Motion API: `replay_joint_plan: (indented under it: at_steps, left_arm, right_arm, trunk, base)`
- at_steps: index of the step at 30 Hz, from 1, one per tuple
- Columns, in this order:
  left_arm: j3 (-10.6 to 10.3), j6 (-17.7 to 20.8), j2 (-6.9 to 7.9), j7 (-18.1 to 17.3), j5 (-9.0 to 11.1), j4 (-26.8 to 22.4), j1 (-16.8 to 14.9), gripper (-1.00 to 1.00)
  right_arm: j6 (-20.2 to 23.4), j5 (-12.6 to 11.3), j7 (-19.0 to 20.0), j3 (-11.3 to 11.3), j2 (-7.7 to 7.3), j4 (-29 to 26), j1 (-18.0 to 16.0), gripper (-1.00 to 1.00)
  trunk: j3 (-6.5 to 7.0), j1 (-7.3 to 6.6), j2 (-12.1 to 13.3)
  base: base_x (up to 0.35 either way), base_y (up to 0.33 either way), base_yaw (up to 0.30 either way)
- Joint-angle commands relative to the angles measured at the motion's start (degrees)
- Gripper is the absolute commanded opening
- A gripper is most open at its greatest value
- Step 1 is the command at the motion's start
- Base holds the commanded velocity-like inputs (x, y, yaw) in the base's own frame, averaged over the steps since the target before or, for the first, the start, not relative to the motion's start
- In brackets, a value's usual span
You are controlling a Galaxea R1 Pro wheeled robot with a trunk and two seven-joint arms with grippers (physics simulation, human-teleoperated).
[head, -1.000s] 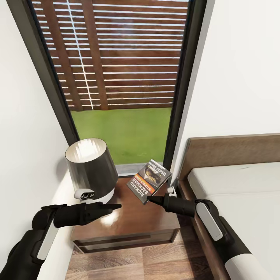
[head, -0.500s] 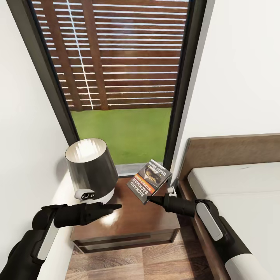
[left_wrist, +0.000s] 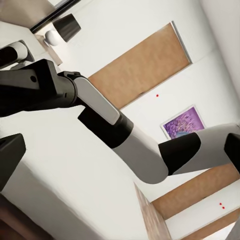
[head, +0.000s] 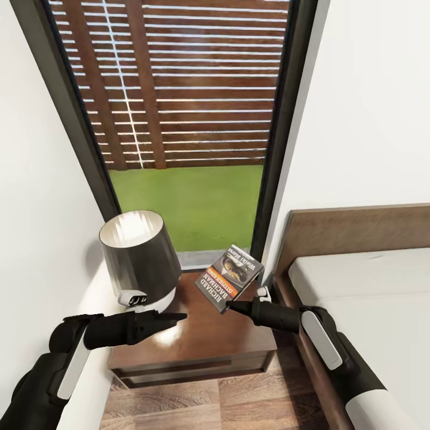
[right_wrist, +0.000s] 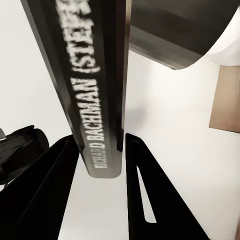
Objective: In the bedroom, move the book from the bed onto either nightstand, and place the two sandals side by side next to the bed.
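Note:
The book, a dark paperback with an orange band and white "RICHARD BACHMAN" lettering, hangs tilted just above the back right of the nightstand. My right gripper is shut on its lower edge. In the right wrist view the book's spine sits clamped between both fingers. My left gripper hovers open over the nightstand's left front, beside the lamp, with nothing in it; one dark finger shows in the left wrist view. The bed lies to the right. The sandals are out of view.
A lamp with a dark shade and white base takes up the nightstand's left half. A tall window with wooden slats and grass outside stands behind. White walls close in on both sides. Wood-plank floor lies between nightstand and bed base.

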Motion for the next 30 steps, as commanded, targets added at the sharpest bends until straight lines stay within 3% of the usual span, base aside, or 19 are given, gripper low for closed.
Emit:
replay_joint_plan:
  at_steps: [1, 9, 15, 22, 30]
  left_arm:
    - [0.0, 0.6, 0.01, -0.1, 0.0, 0.0, 0.0, 1.0]
    - [0.0, 0.6, 0.16, -0.3, 0.2, -0.1, 0.0, 1.0]
    - [0.1, 0.6, 0.31, -2.6, 0.3, -0.2, 0.0, 1.0]
    - [0.0, 0.6, 0.2, -3.6, 0.2, -0.3, 0.0, 1.0]
    - [0.0, 0.6, 0.21, -3.9, 0.3, -0.4, 0.0, 1.0]
  right_arm:
    - [0.2, -0.1, 0.3, 0.0, -0.03, 0.0, 0.0, -1.0]
    - [0.2, -0.2, 0.3, 0.0, -0.03, 0.0, 0.0, -1.0]
    - [0.2, -0.2, 0.5, -0.1, -0.03, 0.0, 0.0, -1.0]
    - [0.3, -0.3, 0.5, -0.2, -0.03, 0.0, 0.0, -1.0]
    - [0.3, -0.3, 0.4, -0.8, 0.03, 0.0, 0.0, -1.0]
  trunk:
    - [-0.23, 0.22, -0.4]
    - [-0.59, 0.66, -1.2]
    - [-0.59, 0.66, -1.2]
    - [-1.85, 2.2, -4.1]
    - [-1.85, 2.2, -4.1]
  base:
    - [0.0, 0.0, 0.0]
    - [0.0, 0.0, 0.0]
    - [0.0, 0.0, 0.0]
    - [0.0, 0.0, 0.0]
    - [0.0, 0.0, 0.0]
